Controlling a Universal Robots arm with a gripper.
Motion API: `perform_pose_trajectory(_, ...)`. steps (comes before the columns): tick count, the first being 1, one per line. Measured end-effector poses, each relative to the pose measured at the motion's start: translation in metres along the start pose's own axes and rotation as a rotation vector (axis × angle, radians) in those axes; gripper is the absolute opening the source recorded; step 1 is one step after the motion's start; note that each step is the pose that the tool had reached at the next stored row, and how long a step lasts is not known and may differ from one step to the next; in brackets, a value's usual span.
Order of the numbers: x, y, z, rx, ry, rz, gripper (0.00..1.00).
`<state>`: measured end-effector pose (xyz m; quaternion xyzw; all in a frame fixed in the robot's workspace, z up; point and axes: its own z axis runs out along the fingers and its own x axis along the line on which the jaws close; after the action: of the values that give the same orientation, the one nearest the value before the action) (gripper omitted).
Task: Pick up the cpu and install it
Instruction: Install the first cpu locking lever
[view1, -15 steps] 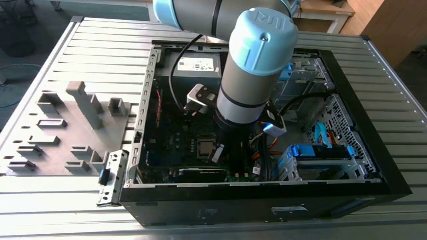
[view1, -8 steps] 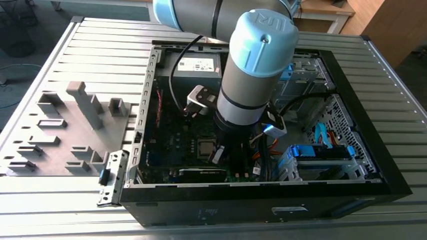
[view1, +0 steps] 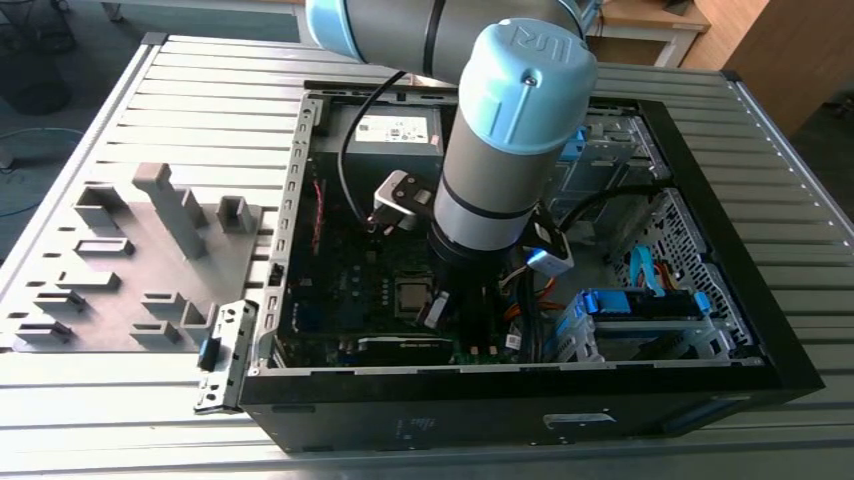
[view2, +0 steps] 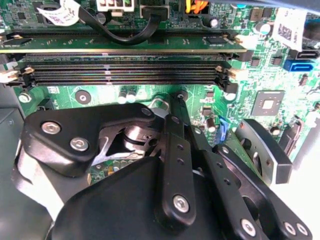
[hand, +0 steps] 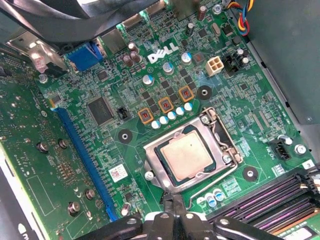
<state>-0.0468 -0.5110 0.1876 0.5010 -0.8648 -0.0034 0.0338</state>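
One cpu (hand: 186, 155) seated; gripper (hand: 172, 202) adjacent.

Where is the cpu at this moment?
In the first wrist view the cpu lies flat inside the silver-framed socket on the green motherboard, between the long blue slot and the memory slots.

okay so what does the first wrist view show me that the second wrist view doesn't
In the first wrist view: the cpu lying flat in its silver-framed socket, beside a long blue slot. In the second wrist view: the memory slots at full length, one holding a memory stick, and a black cable. Both show the green motherboard and the gripper's black linkage.
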Motion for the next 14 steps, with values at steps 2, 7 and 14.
perform_pose_trajectory(2, 0.0, 0.0, 0.0, 0.0001, 0.0, 0.0, 0.11)
perform_pose_trajectory(7, -0.0002, -0.0004, 0.0, -0.0001, 0.0001, 0.0, 0.11)
perform_pose_trajectory(14, -0.0017, -0.003, -0.0001, 0.0001, -0.0004, 0.0, 0.11)
